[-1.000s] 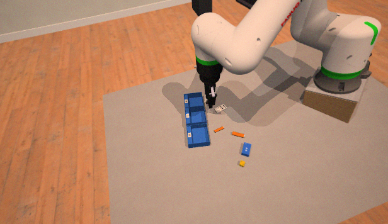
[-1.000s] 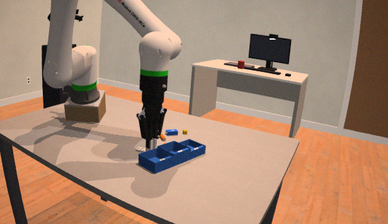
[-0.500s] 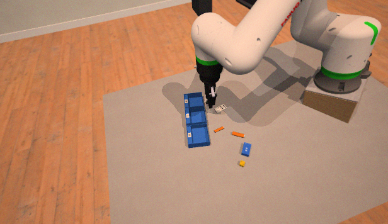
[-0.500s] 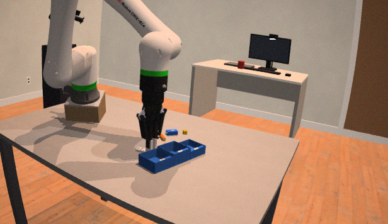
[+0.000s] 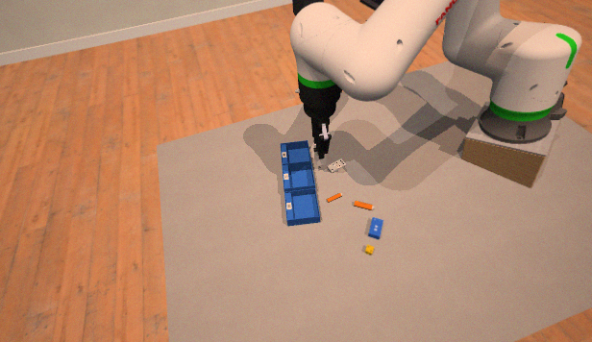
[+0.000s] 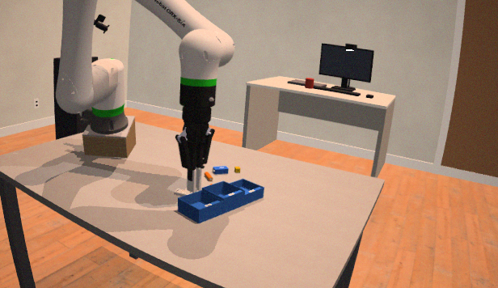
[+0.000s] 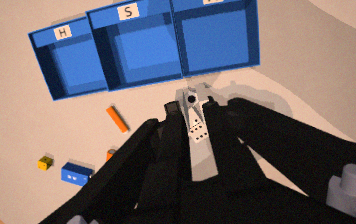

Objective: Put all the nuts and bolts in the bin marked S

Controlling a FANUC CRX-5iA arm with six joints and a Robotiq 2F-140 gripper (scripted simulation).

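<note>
A row of three open blue bins lies on the table. The middle one is the bin marked S point(image 7: 145, 50) point(image 5: 299, 180) point(image 6: 226, 194), and it looks empty. My gripper point(image 7: 191, 97) point(image 5: 321, 157) point(image 6: 193, 187) points straight down just beside the end bin, low over the table. It is shut on a small grey nut point(image 7: 190, 99) with a dark hole, which sits between the fingertips. A white domino point(image 7: 198, 130) point(image 5: 336, 165) lies on the table just behind the fingers.
The bin marked H point(image 7: 75, 65) point(image 5: 303, 207) is at the other end of the row. Two orange sticks point(image 5: 333, 197) point(image 5: 363, 205), a blue block point(image 5: 376, 228) point(image 7: 76, 173) and a yellow die point(image 5: 369, 249) point(image 7: 45, 162) lie beyond it. The arm's base block point(image 5: 505, 160) stands at the table's far side.
</note>
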